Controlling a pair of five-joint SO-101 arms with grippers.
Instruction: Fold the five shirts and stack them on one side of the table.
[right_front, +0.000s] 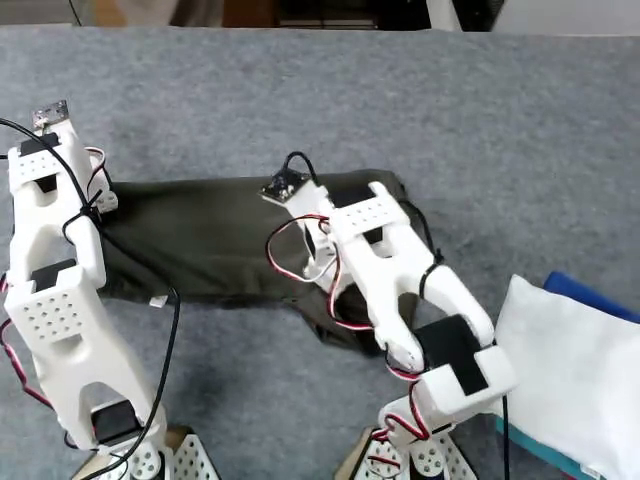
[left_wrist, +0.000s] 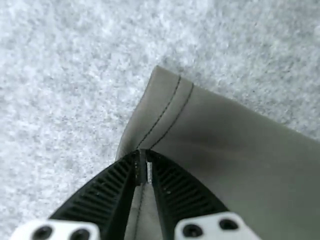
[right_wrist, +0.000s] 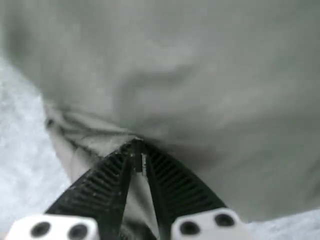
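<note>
An olive shirt (right_front: 215, 235) lies stretched across the grey table, partly folded into a long band. My left gripper (left_wrist: 143, 161) is shut on the stitched hem at the shirt's left end corner (left_wrist: 165, 107); from above it sits at that left edge (right_front: 103, 205). The right arm (right_front: 375, 245) leans over the shirt's right half. My right gripper (right_wrist: 138, 152) is shut on a bunched fold of the olive fabric (right_wrist: 180, 75) close to its edge, and the arm hides those fingers from above.
A folded white shirt (right_front: 570, 370) rests on a blue one (right_front: 592, 296) at the table's right edge, near the right arm's base. Bare grey table (right_front: 480, 130) stretches behind and to the right of the olive shirt.
</note>
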